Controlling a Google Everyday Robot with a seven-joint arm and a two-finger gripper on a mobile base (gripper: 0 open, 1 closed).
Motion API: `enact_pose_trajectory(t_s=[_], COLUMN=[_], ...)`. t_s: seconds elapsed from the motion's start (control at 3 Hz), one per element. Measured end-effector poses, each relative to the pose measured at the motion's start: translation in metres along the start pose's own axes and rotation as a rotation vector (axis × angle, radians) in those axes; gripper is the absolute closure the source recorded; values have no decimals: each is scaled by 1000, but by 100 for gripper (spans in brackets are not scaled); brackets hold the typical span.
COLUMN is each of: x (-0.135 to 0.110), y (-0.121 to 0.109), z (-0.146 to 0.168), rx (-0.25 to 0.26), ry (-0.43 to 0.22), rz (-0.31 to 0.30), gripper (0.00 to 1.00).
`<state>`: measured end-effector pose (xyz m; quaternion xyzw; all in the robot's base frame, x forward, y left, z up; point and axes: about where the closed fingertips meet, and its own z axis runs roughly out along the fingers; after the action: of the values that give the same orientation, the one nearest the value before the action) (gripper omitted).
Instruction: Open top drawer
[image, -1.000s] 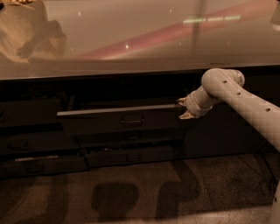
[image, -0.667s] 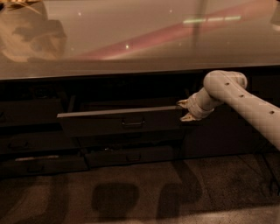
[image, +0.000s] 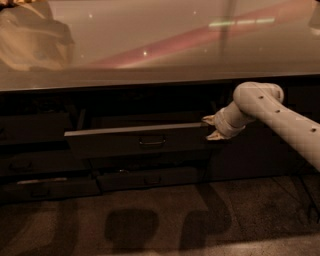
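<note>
**Top drawer partly drawn out, gripper at its right end.** Compared with a second ago, we find the scene almost unchanged. The top drawer (image: 115, 142) projects from the cabinet face by a slightly greater amount, and the gripper (image: 212, 127) remains at the same corner. The drawer sits just below the counter (image: 165, 55), its dark front carrying a small central pull handle (image: 152, 141). The gripper sits at the right end of this front, level with its upper edge and well to the right of the handle. Its two pale fingertips (image: 208, 119) are closed; we cannot tell whether they touch the front. The white arm (image: 272, 107) enters from the right. Shallower drawer fronts (image: 150, 178) lie beneath. A pale crumpled object (image: 30, 42) rests on the counter's left.
</note>
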<state>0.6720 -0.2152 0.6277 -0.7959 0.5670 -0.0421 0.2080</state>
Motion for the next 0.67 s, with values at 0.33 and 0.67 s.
enact_pose_trajectory(t_s=[0.33, 0.67], x=[0, -2], y=[-1, 7], z=[-2, -3], rx=[0, -3], ry=[0, -3], rz=[0, -3], gripper=[100, 100])
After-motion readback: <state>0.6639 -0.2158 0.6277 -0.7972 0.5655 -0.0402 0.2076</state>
